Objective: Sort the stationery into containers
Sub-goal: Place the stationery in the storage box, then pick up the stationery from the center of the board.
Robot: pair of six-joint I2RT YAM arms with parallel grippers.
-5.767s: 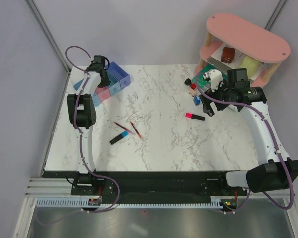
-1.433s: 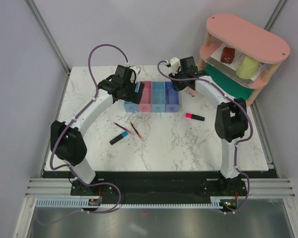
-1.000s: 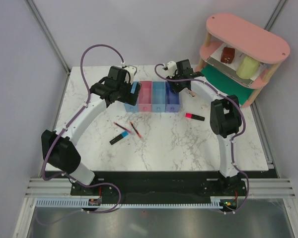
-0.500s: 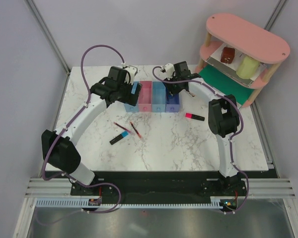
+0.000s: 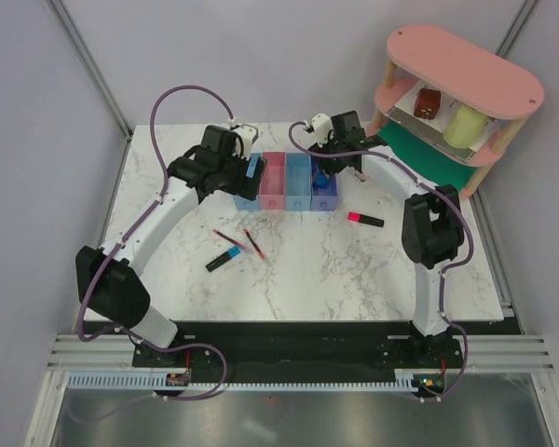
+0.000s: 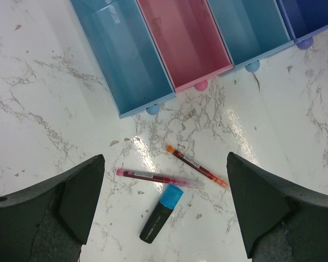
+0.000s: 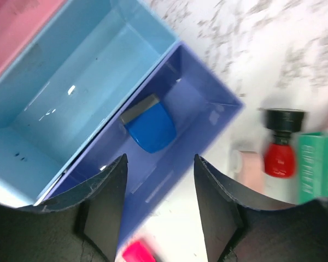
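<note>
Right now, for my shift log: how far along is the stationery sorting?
Done: one small blue eraser block lies in the darker blue plastic bin. In hand: nothing; the right fingers above that bin and the left fingers are open and empty. Left: at least two thin red pens, the blue-ended black marker and the pink-ended black marker lie on the marble table.

5.8 s ago → now.
- Row of bins [image 5: 289,182]: was angled in the far-left corner of the table [image 5: 354,270]. Now at the far middle, lying across it.
- Blue eraser [image 7: 149,126]: was on the marble near the shelf [image 5: 466,70]. Now lies inside the dark blue bin [image 7: 199,106] at the right end of the row.
- Right gripper [image 7: 159,161]: has moved from the shelf side to above that bin. Fingers apart, nothing between them.
- Left gripper [image 6: 165,157]: has moved from the corner to the left end of the row. Fingers wide apart.
</note>
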